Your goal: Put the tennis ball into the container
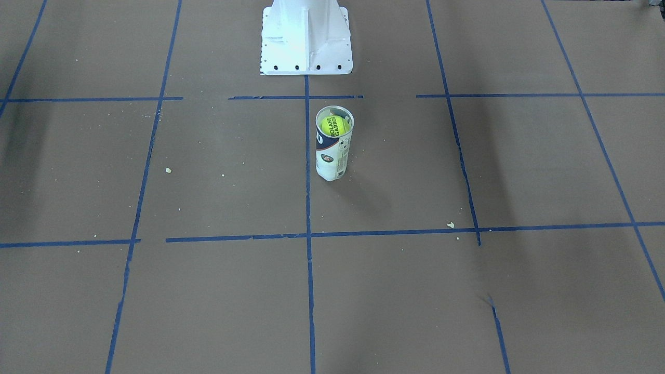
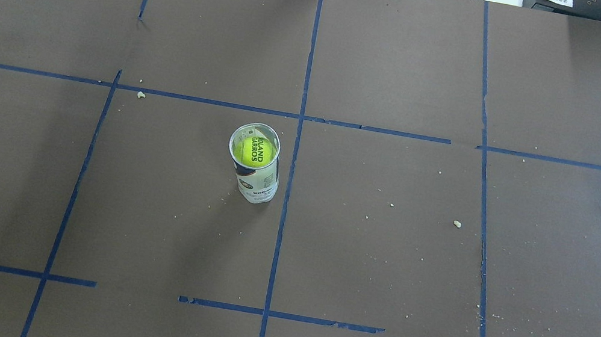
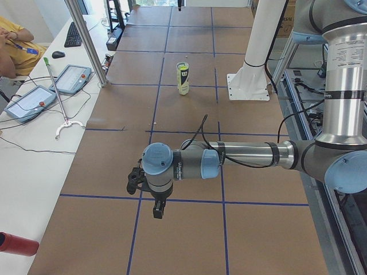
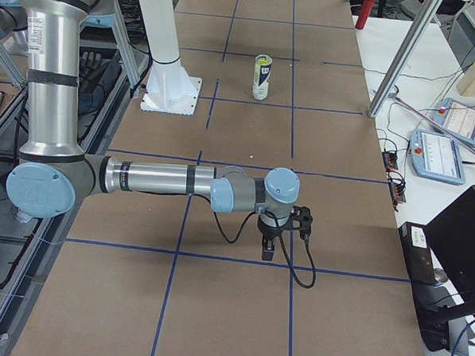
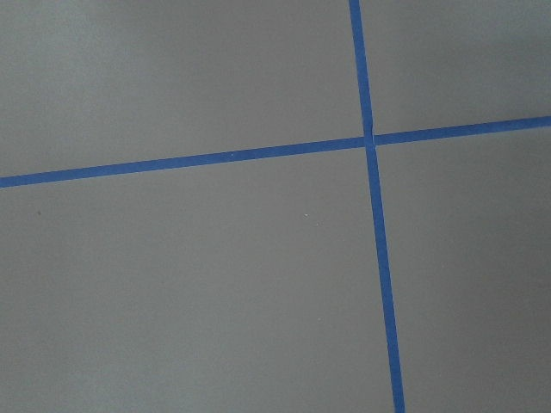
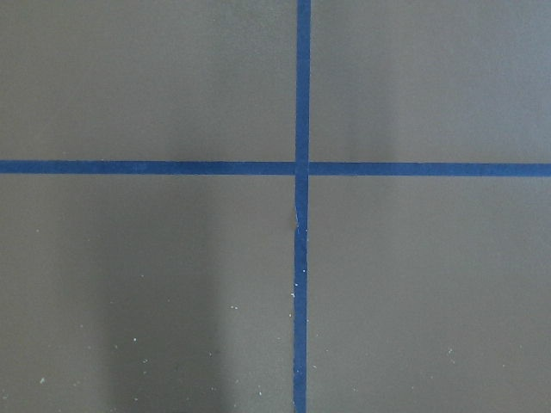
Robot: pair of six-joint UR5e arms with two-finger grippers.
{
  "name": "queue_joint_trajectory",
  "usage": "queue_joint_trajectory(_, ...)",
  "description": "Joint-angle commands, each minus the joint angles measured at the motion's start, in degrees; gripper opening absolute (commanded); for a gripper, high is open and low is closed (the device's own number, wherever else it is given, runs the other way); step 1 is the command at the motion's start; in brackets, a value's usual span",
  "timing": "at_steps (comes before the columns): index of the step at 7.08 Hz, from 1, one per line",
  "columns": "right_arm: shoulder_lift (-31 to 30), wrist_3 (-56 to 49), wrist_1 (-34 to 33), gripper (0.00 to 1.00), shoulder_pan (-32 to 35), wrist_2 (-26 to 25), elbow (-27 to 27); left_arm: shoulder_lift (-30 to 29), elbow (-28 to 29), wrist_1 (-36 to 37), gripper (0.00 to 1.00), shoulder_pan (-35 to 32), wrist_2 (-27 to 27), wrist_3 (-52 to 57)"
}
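The left gripper (image 3: 157, 211) shows only in the exterior left view. It hangs fingers-down from the near arm's wrist over the brown paper-covered table (image 2: 386, 238). Its jaws are spread wide, and it grips nothing. Its wrist camera shows none of its fingers, only paper and a crossing of blue tape lines (image 5: 370, 142).

The right gripper (image 4: 268, 251) shows only in the exterior right view, also pointing down from a low, outstretched arm. How its jaws stand cannot be told. Its wrist view gives another tape crossing (image 6: 301, 168) and a few pale crumbs.

The tennis-ball tube (image 2: 258, 183) stands upright well away from both grippers. In each side view it lies far down the table beyond the gripper, near the white pedestal base (image 1: 306, 41). Nothing touches it.

The tennis ball (image 2: 254, 151) sits inside the tube, close under the open rim, with its dark lettering facing up. Only the overhead and front-facing views look down the tube's mouth and show this clearly. Neither of those two views shows either arm. The side views show both the arms and the tube (image 3: 183, 80), but from far off.
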Motion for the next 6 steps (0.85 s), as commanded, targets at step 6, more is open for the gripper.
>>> queue_joint_trajectory(6, 0.00, 0.00, 0.00, 1.00, 0.00, 0.00, 0.00, 2.57, -0.23, -0.01, 1.00, 0.26, -1.58, 0.46)
